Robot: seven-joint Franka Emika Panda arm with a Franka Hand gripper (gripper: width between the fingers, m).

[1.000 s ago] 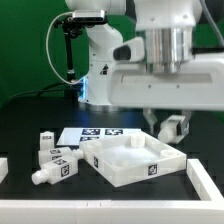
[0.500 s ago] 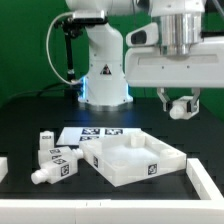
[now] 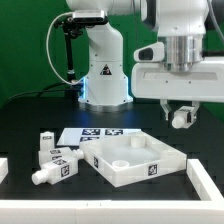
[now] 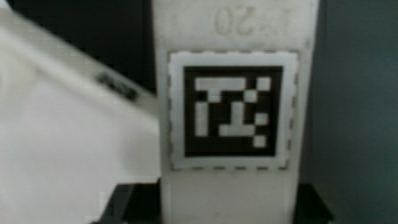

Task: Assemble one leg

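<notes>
Nearest, at eight o'clock of the exterior view: loose legs [image 3: 55, 160], lying close together against the tabletop. At five o'clock: tabletop [image 3: 135, 160], no leg standing in it. Just behind, marker board [image 3: 100, 132]. Higher, at three o'clock: gripper [image 3: 180, 112] pinched narrow on the leg [image 3: 181, 118], hanging well above the tabletop. Same leg [image 4: 228, 100] filling the wrist view. Done, apparently: pickup. Left: seating and twisting into the tabletop.

Legible writing: embossed digits above a fiducial tag [image 4: 230, 108] on the leg [image 4: 231, 182].
</notes>
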